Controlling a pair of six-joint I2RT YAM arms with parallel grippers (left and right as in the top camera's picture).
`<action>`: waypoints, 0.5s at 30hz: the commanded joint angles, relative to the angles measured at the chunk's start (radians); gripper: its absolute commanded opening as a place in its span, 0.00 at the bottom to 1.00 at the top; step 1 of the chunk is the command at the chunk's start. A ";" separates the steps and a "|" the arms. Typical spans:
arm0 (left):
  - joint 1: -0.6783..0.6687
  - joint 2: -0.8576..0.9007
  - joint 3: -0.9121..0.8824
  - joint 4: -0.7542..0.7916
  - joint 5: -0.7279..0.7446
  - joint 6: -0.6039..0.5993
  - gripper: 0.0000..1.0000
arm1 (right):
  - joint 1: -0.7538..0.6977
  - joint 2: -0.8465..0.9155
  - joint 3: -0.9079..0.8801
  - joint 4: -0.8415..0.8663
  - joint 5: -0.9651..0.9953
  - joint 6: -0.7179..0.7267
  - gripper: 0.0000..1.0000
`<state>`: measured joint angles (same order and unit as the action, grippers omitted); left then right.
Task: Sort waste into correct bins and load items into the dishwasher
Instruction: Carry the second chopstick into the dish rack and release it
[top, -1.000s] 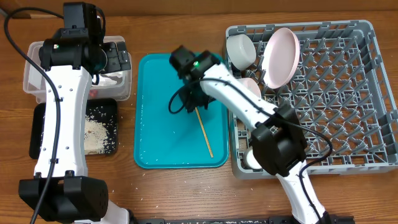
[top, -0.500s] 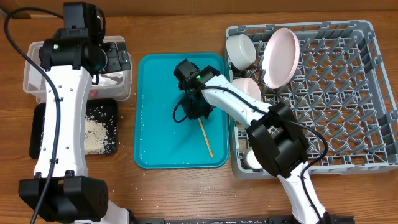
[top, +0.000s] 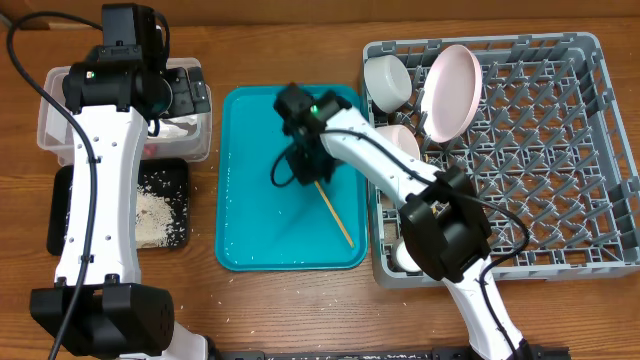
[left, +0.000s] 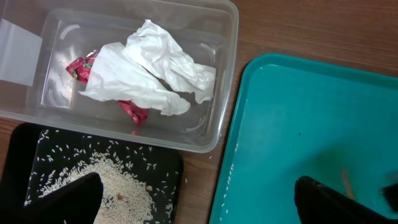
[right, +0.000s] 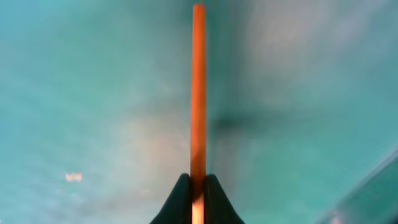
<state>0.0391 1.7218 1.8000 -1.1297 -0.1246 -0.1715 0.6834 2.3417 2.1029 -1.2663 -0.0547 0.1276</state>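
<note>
Right gripper (right: 198, 186) was clamped on one chopstick (right: 198, 93) over the teal tray (top: 250, 200). Compared with half a second earlier, the gripper had shifted up-tray and the stick's free end had swung toward the dish rack (top: 560, 250). Probably lifted, so racking is likely next. Left gripper (left: 199, 205) hung spread wide and empty, near the clear tub (left: 217, 118) with the napkin (left: 149, 68) and the black tray (left: 25, 143) with rice (left: 112, 186). Wooden desk (top: 300, 310), few crumbs; room not visible.
</note>
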 joint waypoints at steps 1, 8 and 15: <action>-0.007 0.008 0.020 0.004 -0.009 0.014 1.00 | -0.023 -0.021 0.245 -0.072 0.043 0.002 0.04; -0.007 0.008 0.020 0.004 -0.009 0.015 1.00 | -0.106 -0.021 0.604 -0.344 0.064 0.002 0.04; -0.007 0.008 0.020 0.004 -0.009 0.015 1.00 | -0.203 -0.082 0.687 -0.428 0.044 0.018 0.04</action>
<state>0.0391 1.7218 1.8000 -1.1297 -0.1249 -0.1711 0.4976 2.3199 2.7693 -1.6932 -0.0105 0.1310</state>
